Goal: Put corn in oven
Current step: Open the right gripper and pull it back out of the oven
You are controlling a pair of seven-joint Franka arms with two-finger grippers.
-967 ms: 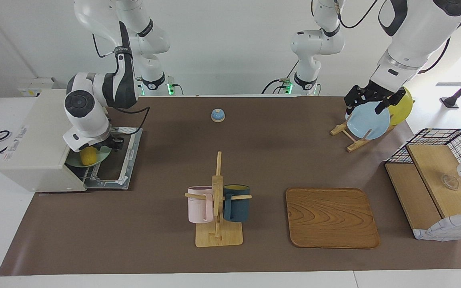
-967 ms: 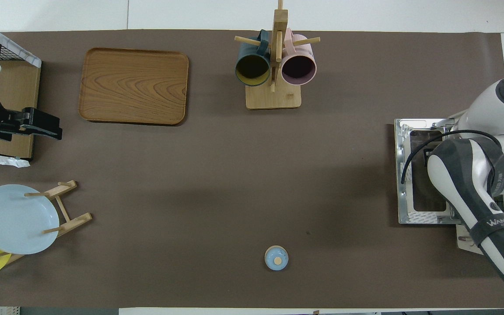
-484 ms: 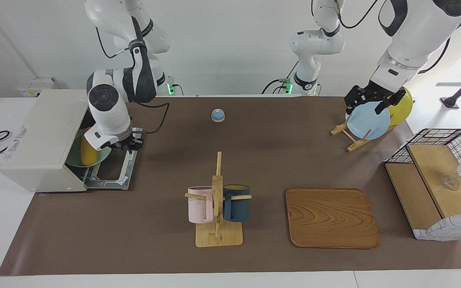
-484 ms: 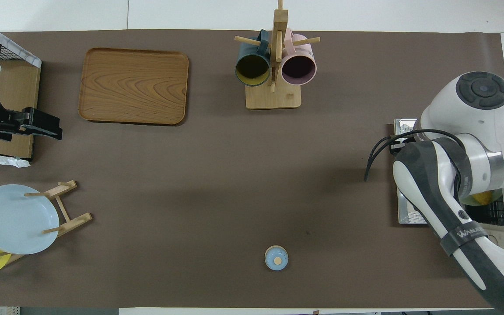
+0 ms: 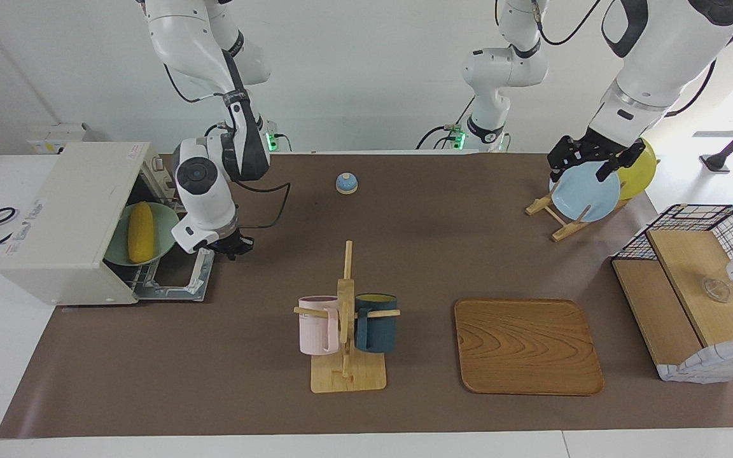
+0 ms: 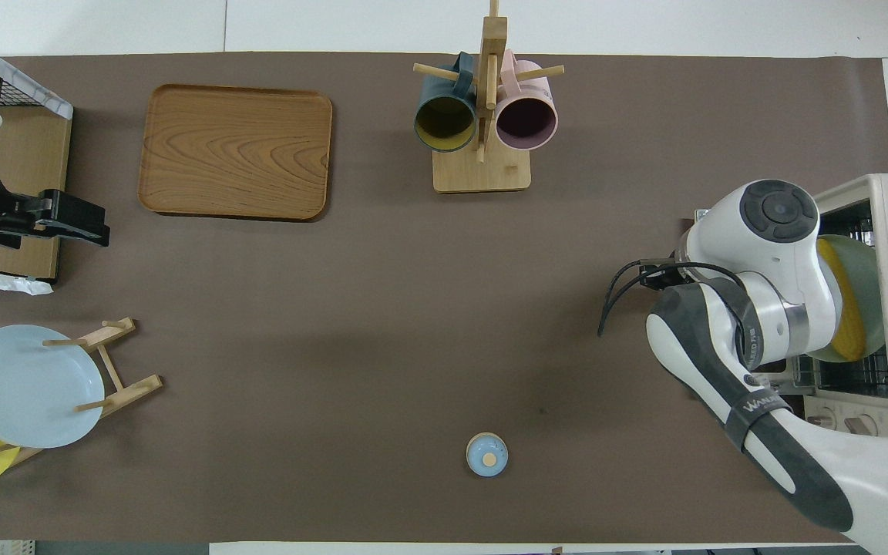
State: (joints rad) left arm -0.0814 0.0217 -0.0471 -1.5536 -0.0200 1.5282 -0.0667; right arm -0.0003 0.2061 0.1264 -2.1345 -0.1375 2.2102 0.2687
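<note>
The yellow corn lies on a pale green plate on the wire rack inside the off-white oven, at the right arm's end of the table. The oven's door is open and lies flat. In the overhead view the corn shows partly under the arm. My right gripper is closed and empty, out of the oven, over the door's edge beside the mat. My left gripper waits in the air by the basket shelf.
A wooden mug rack with a pink and a dark blue mug stands mid-table. A wooden tray lies beside it. A small blue bell sits near the robots. A blue plate, a yellow plate and a basket shelf are at the left arm's end.
My right gripper has closed and drawn back out of the oven toward mid-table. The corn stays on the green plate inside. The left arm has not moved.
</note>
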